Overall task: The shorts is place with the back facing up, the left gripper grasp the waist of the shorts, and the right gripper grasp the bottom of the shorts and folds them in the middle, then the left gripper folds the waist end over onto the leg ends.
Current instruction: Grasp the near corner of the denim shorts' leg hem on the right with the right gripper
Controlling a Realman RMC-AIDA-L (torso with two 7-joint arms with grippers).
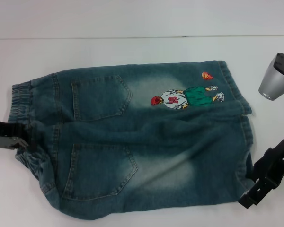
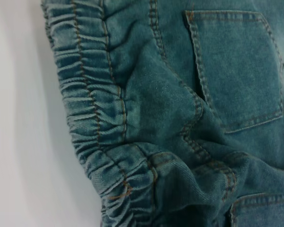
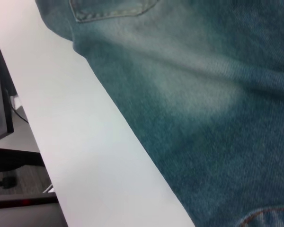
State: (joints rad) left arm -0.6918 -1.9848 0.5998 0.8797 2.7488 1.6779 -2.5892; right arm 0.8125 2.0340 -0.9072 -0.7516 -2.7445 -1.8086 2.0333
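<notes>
The denim shorts [image 1: 146, 137] lie flat on the white table [image 1: 132, 23], back side up, with two back pockets [image 1: 102, 97] showing. The elastic waist [image 1: 21, 101] points left and the leg ends [image 1: 244, 123] point right. A cartoon basketball player print [image 1: 184, 97] is on the far leg. My left gripper [image 1: 19, 139] sits at the waist's edge, and the left wrist view shows the gathered waistband [image 2: 85, 109]. My right gripper [image 1: 255, 187] is at the near leg's hem, low on the right. The right wrist view shows the near leg's denim [image 3: 203, 94].
A silver part of the right arm [image 1: 277, 78] hangs over the table's right side. In the right wrist view the table's front edge [image 3: 42, 156] runs close to the shorts, with a black object [image 3: 0, 94] and the floor beyond it.
</notes>
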